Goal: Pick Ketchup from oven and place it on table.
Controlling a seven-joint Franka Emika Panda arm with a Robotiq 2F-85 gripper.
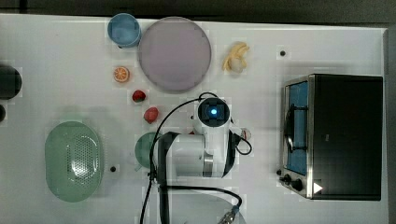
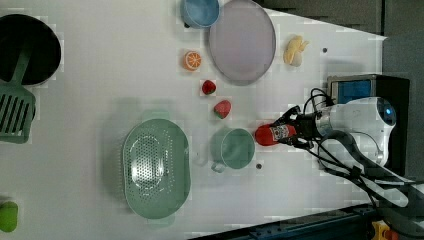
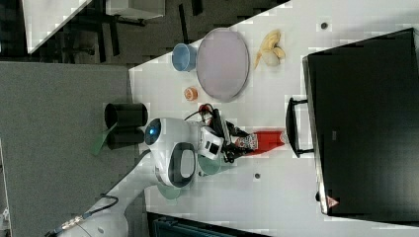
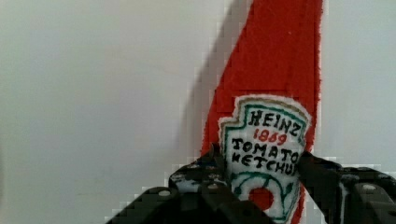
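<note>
My gripper [image 2: 292, 131] is shut on the Ketchup [image 2: 270, 135], a red squeeze bottle with a white-and-red label. The bottle lies level over the white table [image 1: 60, 56], between the green cup [image 2: 235, 147] and the oven [image 1: 345, 135]. In the right view the Ketchup [image 3: 264, 140] points from the gripper [image 3: 236, 144] toward the oven's wire handle [image 3: 291, 126]. The wrist view has the label [image 4: 266, 135] pinched between the black fingers [image 4: 322, 175], the red body reaching away over the table, casting a shadow. The oven [image 3: 365, 123] is black with a blue glass door [image 1: 298, 126].
Two strawberries [image 1: 138, 96] [image 1: 151, 114], an orange slice [image 1: 121, 73], a purple plate [image 1: 174, 53], a blue cup [image 1: 123, 29] and a banana [image 1: 236, 57] lie beyond the arm. A green colander [image 1: 74, 161] sits at the top view's left, a black pot [image 1: 9, 81] at its edge.
</note>
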